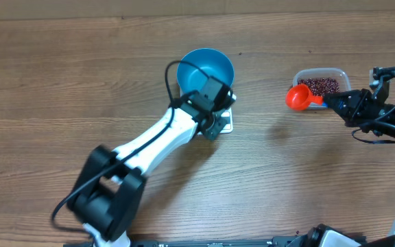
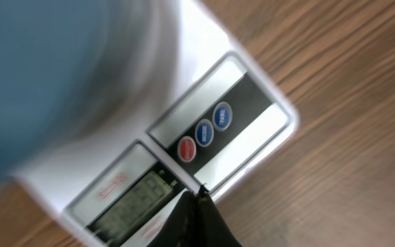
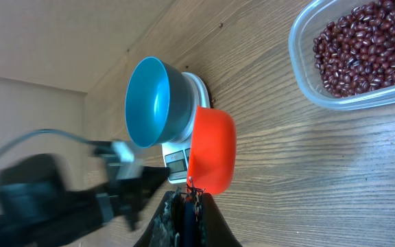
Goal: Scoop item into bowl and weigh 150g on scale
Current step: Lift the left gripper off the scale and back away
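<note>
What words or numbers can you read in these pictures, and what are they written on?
"TARE" (small, seems so): end blue button on the scale.
Middle blue button: label too blurred to read.
Red button: label too blurred to read.
Display: digits too blurred to read.
Red print by the display: too blurred to read.
Bowl, orange scoop, tub: no writing shows.

We note one piece of furniture: a table with a light brown wood-grain top, the grain running left to right in the overhead view. Beyond its edge we record a plain beige surface, wall or floor undetermined. Lighting is even; shadows are soft.
</note>
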You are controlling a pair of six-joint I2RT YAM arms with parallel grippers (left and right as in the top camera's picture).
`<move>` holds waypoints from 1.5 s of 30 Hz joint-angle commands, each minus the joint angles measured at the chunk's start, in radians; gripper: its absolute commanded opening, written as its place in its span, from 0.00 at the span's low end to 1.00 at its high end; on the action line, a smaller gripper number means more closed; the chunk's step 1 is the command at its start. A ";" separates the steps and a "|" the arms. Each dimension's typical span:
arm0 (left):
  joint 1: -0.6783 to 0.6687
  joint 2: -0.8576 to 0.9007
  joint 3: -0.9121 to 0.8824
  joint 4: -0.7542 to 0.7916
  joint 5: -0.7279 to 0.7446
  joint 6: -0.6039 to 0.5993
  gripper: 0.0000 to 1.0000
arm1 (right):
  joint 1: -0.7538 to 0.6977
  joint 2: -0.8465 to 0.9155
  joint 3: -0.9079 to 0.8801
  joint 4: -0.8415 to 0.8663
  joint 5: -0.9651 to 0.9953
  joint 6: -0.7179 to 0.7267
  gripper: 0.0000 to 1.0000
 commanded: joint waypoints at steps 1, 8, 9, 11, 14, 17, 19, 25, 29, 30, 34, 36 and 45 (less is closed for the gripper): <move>0.001 -0.137 0.097 -0.057 0.031 0.015 0.04 | -0.004 -0.005 0.026 0.006 -0.008 -0.009 0.04; 0.029 -0.274 0.113 -0.194 0.048 0.015 0.05 | -0.004 -0.005 0.026 0.005 -0.008 -0.012 0.04; 0.042 -0.287 0.113 -0.217 0.063 0.014 0.05 | -0.004 -0.005 0.026 0.005 -0.008 -0.012 0.04; 0.076 -0.304 0.113 -0.260 0.097 0.015 0.05 | -0.004 -0.005 0.026 0.006 -0.008 -0.012 0.04; 0.132 -0.303 0.111 -0.301 0.145 0.016 0.04 | -0.004 -0.005 0.026 0.008 -0.008 -0.012 0.04; 0.190 -0.303 0.094 -0.306 0.193 0.043 0.05 | -0.004 -0.005 0.026 0.007 -0.003 -0.012 0.04; 0.220 -0.303 0.085 -0.306 0.222 0.080 0.04 | -0.004 -0.005 0.026 0.006 0.006 -0.012 0.04; 0.297 -0.302 0.038 -0.299 0.235 0.213 0.04 | -0.004 -0.005 0.026 0.005 0.008 -0.012 0.04; 0.311 -0.299 0.029 -0.298 0.254 0.256 0.05 | -0.004 -0.005 0.026 0.005 0.008 -0.012 0.04; 0.310 -0.299 0.029 -0.295 0.264 0.258 0.04 | -0.004 -0.005 0.026 0.005 0.008 -0.012 0.04; 0.310 -0.299 0.029 -0.288 0.286 0.259 0.05 | -0.004 -0.005 0.026 0.005 0.008 -0.012 0.04; 0.310 -0.299 0.029 -0.288 0.285 0.259 0.05 | -0.004 -0.005 0.026 0.005 0.008 -0.012 0.04; 0.310 -0.299 0.029 -0.288 0.282 0.259 0.64 | -0.004 -0.005 0.026 0.004 0.008 -0.012 0.04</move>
